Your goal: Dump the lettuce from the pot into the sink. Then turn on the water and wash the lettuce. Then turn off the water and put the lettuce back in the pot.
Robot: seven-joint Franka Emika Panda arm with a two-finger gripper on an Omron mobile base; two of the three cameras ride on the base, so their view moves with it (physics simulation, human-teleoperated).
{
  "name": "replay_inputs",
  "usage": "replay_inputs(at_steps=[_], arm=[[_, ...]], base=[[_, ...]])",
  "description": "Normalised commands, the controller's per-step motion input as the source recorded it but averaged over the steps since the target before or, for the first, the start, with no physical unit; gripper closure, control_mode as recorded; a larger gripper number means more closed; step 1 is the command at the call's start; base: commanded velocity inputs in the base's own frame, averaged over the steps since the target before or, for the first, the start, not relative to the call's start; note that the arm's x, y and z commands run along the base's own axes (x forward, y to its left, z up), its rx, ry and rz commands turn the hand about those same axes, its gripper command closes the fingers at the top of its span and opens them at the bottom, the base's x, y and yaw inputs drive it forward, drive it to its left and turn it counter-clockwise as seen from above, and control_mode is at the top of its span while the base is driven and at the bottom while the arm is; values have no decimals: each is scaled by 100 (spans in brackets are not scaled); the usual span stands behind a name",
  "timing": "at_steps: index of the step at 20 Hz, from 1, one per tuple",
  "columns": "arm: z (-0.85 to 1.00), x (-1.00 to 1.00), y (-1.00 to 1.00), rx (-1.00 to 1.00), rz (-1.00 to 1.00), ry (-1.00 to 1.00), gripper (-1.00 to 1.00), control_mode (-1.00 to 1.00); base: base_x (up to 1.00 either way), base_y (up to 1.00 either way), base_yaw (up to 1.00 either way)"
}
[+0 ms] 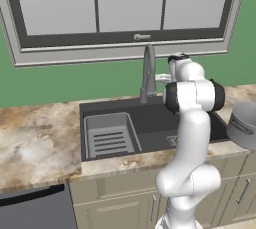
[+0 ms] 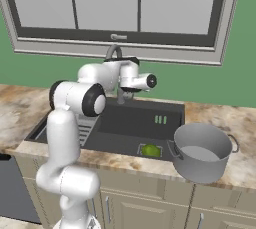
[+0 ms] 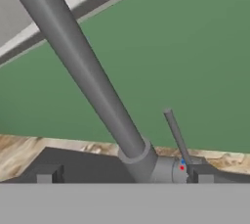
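Lettuce: lying in the sink, near its front wall; round, no long axis.
Pot: standing upright on the counter, mouth pointing up.
Gripper: fingers standing apart beside the faucet base, holding nothing.

A wide window with a dark inner frame and pale grey outer frame sits in the green wall. Below the window runs a mottled beige stone counter, with tan cabinets beneath it.
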Motion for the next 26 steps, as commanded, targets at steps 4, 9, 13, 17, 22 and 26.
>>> replay_inputs(at_steps=[4, 9, 13, 17, 22, 26], arm=[[-14, 40, 2, 1, 0, 6, -100, -100], [-14, 33, 0, 0, 0, 6, -100, -100], [-12, 28, 0, 0, 0, 4, -100, -100], [-16, 37, 0, 0, 0, 3, -100, -100], [-21, 29, 0, 0, 0, 0, -100, -100], [-23, 22, 0, 0, 0, 0, -100, -100]], base=[[0, 0, 0], [0, 0, 0], [0, 0, 0], [0, 0, 0], [0, 0, 0], [0, 0, 0]])
